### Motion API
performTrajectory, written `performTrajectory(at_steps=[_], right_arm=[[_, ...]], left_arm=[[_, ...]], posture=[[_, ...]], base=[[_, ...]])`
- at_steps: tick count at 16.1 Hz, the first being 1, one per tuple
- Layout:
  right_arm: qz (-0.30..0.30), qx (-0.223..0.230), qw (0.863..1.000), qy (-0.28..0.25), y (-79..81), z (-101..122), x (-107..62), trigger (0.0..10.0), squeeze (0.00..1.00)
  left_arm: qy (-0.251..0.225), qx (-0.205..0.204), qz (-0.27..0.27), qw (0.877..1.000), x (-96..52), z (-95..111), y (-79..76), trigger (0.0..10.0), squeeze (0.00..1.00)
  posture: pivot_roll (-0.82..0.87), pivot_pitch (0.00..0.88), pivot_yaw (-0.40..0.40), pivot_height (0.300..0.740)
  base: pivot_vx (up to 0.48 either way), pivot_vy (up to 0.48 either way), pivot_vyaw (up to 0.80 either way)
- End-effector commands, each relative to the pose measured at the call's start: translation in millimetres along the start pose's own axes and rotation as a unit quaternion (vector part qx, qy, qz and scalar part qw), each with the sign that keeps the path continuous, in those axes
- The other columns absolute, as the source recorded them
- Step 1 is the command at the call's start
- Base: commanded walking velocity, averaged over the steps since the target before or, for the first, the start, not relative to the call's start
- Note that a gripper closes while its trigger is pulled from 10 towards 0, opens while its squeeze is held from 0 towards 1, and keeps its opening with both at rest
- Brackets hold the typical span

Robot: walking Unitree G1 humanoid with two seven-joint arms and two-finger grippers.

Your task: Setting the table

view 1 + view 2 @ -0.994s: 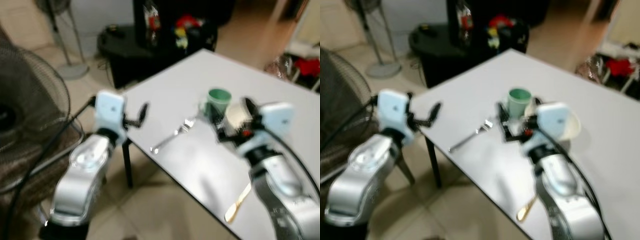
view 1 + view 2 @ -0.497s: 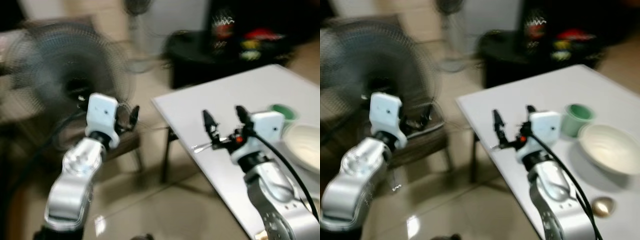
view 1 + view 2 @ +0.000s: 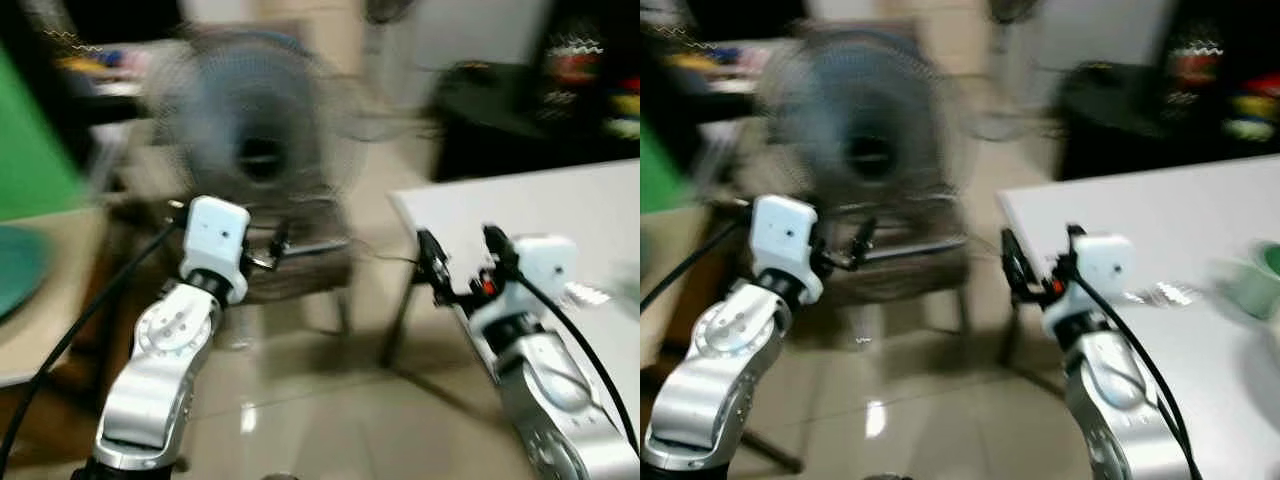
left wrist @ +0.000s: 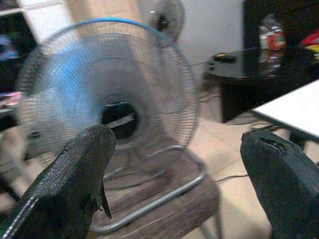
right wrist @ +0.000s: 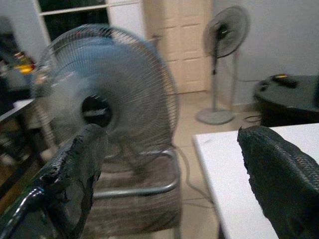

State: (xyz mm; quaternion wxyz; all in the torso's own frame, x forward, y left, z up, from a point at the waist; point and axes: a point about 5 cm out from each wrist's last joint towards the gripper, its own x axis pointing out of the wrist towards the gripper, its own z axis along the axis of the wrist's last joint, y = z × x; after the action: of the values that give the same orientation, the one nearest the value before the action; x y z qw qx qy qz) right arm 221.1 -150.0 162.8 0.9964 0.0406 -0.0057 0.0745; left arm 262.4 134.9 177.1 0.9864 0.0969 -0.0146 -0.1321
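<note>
I see a blurred head view of a room with a tiled floor (image 3: 330, 420). My left tool (image 3: 275, 245) is raised in the air in front of a large blue-tinted fan (image 3: 262, 150), well away from the worktop; its two black fingers (image 4: 75, 184) stand wide apart and hold nothing. My right tool (image 3: 462, 262) is also raised, hovering just at the far left corner of the white worktop (image 3: 540, 205), with its fingers (image 5: 75, 174) spread wide and nothing between them. The fan sits on a chair (image 4: 164, 199) with a metal frame and a brownish seat, to the left of the worktop. On the worktop, near its left side, lies a blurred silvery thing that may be a fork (image 3: 1160, 293), and beyond it, at the frame's right edge, stands a pale green cup (image 3: 1262, 275); both rest on the surface, apart from my tools. Behind the worktop is a low black table (image 5: 286, 97) carrying a small dark item, and past it a dark shelf with red and yellow things I cannot make out. A second fan on a tall stand (image 5: 224, 55) stands by a pale door. At far left I see a green shape (image 3: 35, 150) and a beige surface (image 3: 40, 300), too blurred to tell apart.
</note>
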Motion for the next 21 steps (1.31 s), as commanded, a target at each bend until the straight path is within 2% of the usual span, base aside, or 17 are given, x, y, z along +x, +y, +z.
performTrajectory(at_steps=[1,2,3,4,6,7,8,15,17,21], right_arm=[[0.006,-0.006,1.0,-0.002,3.3,-0.2,0.0,10.0,1.0],[0.003,-0.012,1.0,0.0,4.2,-1.5,0.3,10.0,1.0],[-0.032,-0.015,0.999,-0.017,1.2,-0.6,0.7,10.0,1.0],[-0.046,0.001,0.999,-0.012,0.2,-2.9,1.8,10.0,1.0],[-0.051,-0.002,0.999,0.012,-0.7,-8.8,3.8,10.0,1.0],[-0.047,0.032,0.998,0.014,-0.8,-10.0,2.4,10.0,0.0],[-0.043,0.06,0.997,0.013,-1.1,-10.2,0.9,10.0,0.0],[-0.017,0.118,0.992,0.042,7.2,-14.5,1.4,10.0,0.0],[-0.004,0.126,0.991,0.044,8.9,-13.9,1.7,10.0,0.0],[0.009,0.105,0.994,0.03,9.8,-9.6,6.1,10.0,0.0]], left_arm=[[0.007,0.003,0.007,1.0,-2.4,-0.7,5.3,10.0,0.0],[0.011,0.002,0.013,1.0,-2.7,-1.3,8.0,10.0,0.0],[0.012,0.005,0.014,1.0,-2.9,-1.4,9.8,10.0,0.0],[0.014,0.007,0.018,1.0,-3.1,-1.3,11.9,10.0,0.0],[0.017,0.012,0.022,1.0,-5.0,-2.0,14.7,10.0,0.0],[0.021,0.013,0.024,0.999,-6.1,-2.3,15.5,10.0,0.0],[0.022,0.014,0.024,0.999,-6.7,-2.2,15.6,10.0,0.0],[0.033,0.009,0.027,0.999,-9.2,-5.4,14.9,10.0,0.0],[0.034,0.008,0.029,0.999,-10.0,-5.3,14.8,10.0,0.0],[0.029,0.001,0.045,0.999,-12.4,-4.0,17.1,10.0,0.0]], posture=[[0.04,0.0,0.038,0.74],[0.04,0.0,0.038,0.74],[0.05,0.0,0.037,0.74],[0.06,0.0,0.033,0.74],[0.06,0.0,0.031,0.74],[0.06,0.0,0.031,0.74],[0.06,0.0,0.031,0.74],[0.08,0.0,0.017,0.74],[0.08,0.0,0.007,0.74],[0.1,0.0,-0.009,0.74]], base=[[0.0,0.0,0.41],[0.0,0.0,0.0],[0.0,0.311,0.0],[0.0,0.337,0.0],[0.0,0.347,0.0],[0.0,0.345,0.0],[0.0,0.345,0.0],[0.0,0.346,0.0],[0.0,0.347,0.0],[0.0,0.173,0.0]])
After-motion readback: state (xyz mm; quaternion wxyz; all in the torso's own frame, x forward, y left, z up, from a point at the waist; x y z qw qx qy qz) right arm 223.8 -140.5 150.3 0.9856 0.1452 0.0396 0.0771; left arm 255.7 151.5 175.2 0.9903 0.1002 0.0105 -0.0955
